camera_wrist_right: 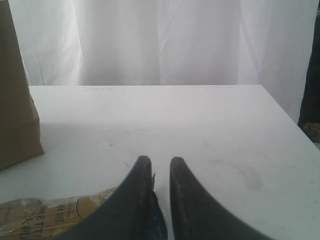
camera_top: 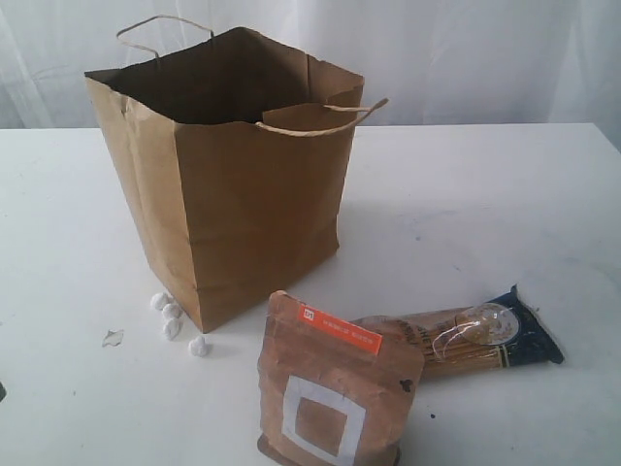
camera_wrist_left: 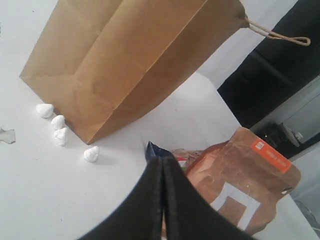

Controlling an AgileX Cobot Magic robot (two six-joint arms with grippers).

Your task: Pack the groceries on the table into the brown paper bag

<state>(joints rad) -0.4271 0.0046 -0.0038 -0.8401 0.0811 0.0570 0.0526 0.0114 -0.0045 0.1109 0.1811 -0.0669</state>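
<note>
The right gripper (camera_wrist_right: 160, 161) stands only a little open, with bare table (camera_wrist_right: 210, 130) showing in the gap, so it grasps nothing. The blue-ended spaghetti pack (camera_wrist_right: 55, 215) lies well below the fingers, not touching them. The pack lies flat at the near right of the table, long axis left to right, its left end behind the brown pouch (camera_top: 330, 388). The right arm is probably the nearer one. The left gripper (camera_wrist_left: 162, 164) is clenched and empty. The brown paper bag (camera_top: 243, 194) stands open, far and left of the pack.
</note>
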